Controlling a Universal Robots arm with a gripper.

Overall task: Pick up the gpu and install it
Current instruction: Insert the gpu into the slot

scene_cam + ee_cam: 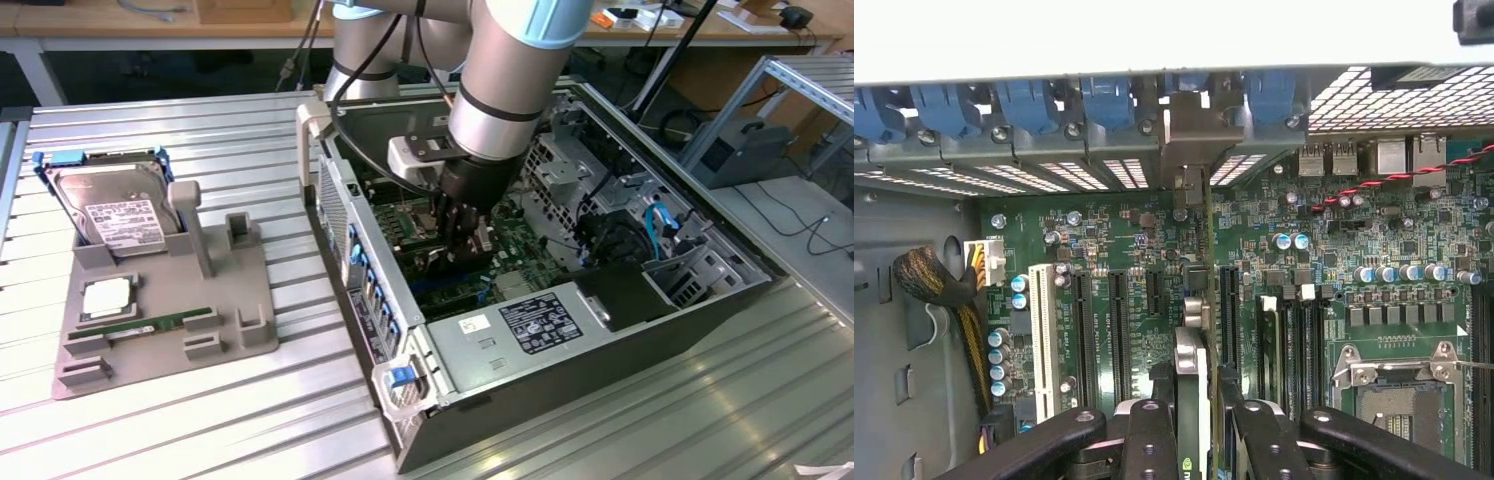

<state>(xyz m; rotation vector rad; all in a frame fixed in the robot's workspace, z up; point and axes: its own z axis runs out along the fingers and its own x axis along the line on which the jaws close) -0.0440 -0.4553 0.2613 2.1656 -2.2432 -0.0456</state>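
The gripper (461,235) is seen lowered into the open computer case (694,300), its black fingers (1154,440) pressed against both faces of the gpu (1194,400). The card is held on edge, thin and flat, standing upright over the green motherboard (1374,240) among the long black expansion slots (1117,330); whether its lower edge has met a slot cannot be told. Its silver bracket end (1192,135) is seen at the case's rear wall, level with the row of blue plastic retention clips (1024,100) and perforated metal slot covers.

The motherboard is densely studded with small cylindrical capacitors, a white slot (1040,340) and a square metal processor socket (1399,385). A braided cable bundle (934,285) is curved along the grey sheet-metal wall.

In the exterior view the case is laid on its side, black and grey steel, with a labelled power supply (541,325) near its rear. Toward the exterior view's left, well apart from the case, a grey moulded holder (160,330) is set, on which a silver hard drive (118,215) with a white label is propped at an angle and a narrow green memory stick (147,325) is stood on its long edge.

Everything is rested on a ribbed aluminium table (174,430). Wooden workbenches (120,25) and loose cables are seen behind.
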